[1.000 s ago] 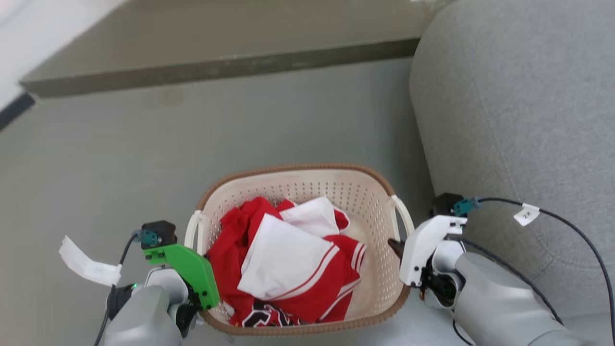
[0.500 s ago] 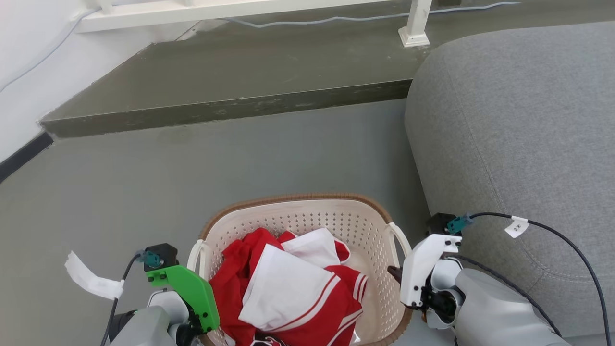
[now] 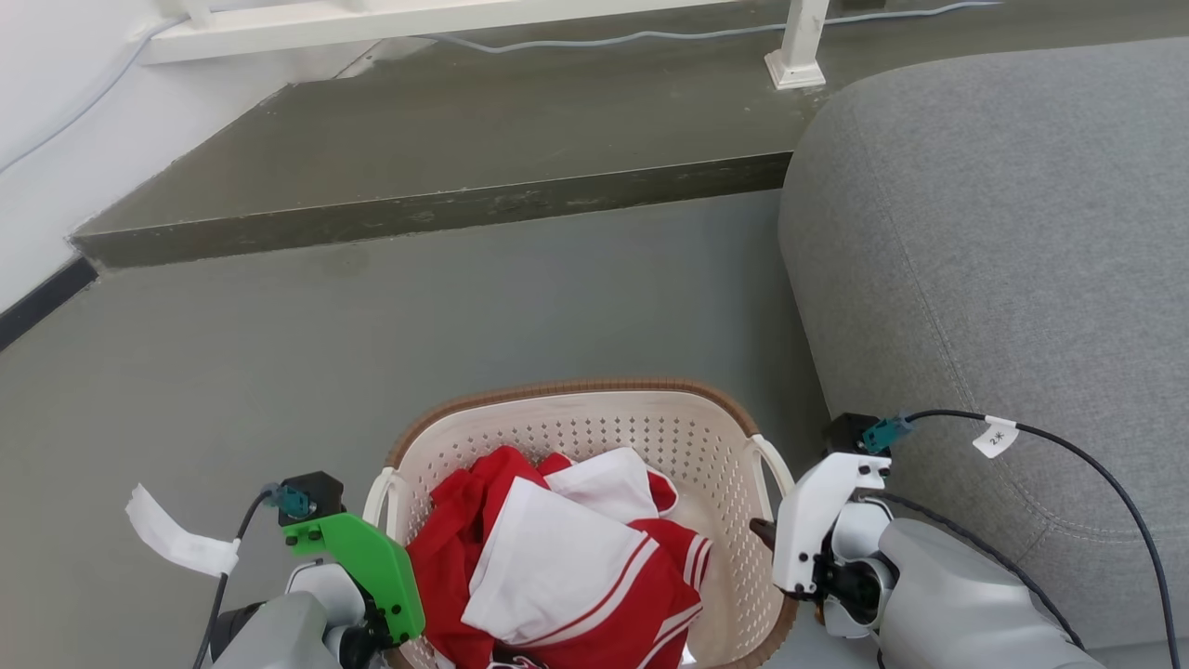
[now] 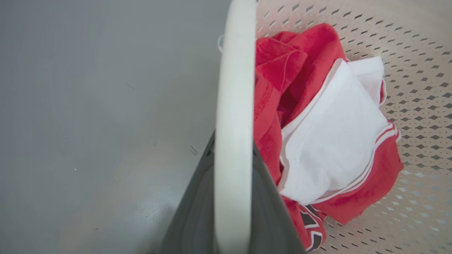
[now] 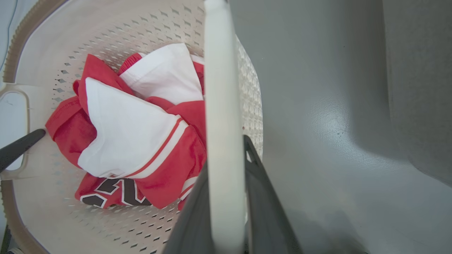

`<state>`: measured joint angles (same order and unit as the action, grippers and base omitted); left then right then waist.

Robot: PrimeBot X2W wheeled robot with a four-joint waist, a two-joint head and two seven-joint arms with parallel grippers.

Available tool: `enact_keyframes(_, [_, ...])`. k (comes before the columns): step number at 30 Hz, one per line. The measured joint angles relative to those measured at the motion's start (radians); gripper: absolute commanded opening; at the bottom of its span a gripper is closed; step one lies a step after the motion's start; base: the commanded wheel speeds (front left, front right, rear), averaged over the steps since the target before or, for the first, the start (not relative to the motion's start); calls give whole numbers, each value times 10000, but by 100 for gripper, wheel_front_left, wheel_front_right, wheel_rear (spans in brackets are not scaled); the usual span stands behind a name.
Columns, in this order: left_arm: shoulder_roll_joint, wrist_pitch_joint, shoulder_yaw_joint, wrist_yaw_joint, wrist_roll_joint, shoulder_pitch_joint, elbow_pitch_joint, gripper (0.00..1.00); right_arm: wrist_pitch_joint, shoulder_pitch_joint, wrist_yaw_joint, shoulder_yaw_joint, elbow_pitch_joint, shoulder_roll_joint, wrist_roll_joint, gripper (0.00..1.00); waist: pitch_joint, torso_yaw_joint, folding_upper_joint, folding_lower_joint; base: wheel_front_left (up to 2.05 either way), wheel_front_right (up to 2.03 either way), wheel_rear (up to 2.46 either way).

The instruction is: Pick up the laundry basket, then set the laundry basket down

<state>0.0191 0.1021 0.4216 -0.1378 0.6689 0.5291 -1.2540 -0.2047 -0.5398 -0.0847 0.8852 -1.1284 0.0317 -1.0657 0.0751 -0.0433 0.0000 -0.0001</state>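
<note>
The laundry basket (image 3: 576, 388), cream perforated plastic with a brown woven-look rim, hangs between my two arms at the bottom of the head view. Red and white clothes (image 3: 567, 557) lie in it. My left gripper (image 3: 376, 571), under its green mount, is shut on the left white handle (image 4: 233, 106), one dark finger on each side of the bar. My right gripper (image 3: 773, 534), under its white mount, is shut on the right white handle (image 5: 223, 106) in the same way. I cannot tell whether the basket's base touches the floor.
A grey sofa (image 3: 1003, 279) stands close on the right, next to my right arm. A raised dark step (image 3: 418, 200) crosses ahead, with a white railing post (image 3: 797, 56) and a cable on it. Grey floor (image 3: 372, 353) lies in front and to the left.
The whole head picture has shifted down, so the camera moved and more of the step and railing shows. Both grippers keep the same hold on the handles.
</note>
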Motion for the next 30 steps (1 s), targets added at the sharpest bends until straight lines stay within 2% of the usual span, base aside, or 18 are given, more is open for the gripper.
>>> enact_keyframes(22, [-13,25,54,0,77,1,81,0,0,-46,136,194,58,35,-194,0,42,-46,0,0,0,0,0])
enact_keyframes(30, [-44,-61,54,0,132,50,263,0,2,-278,219,245,167,92,-196,0,382,-59,0,0,0,0,0])
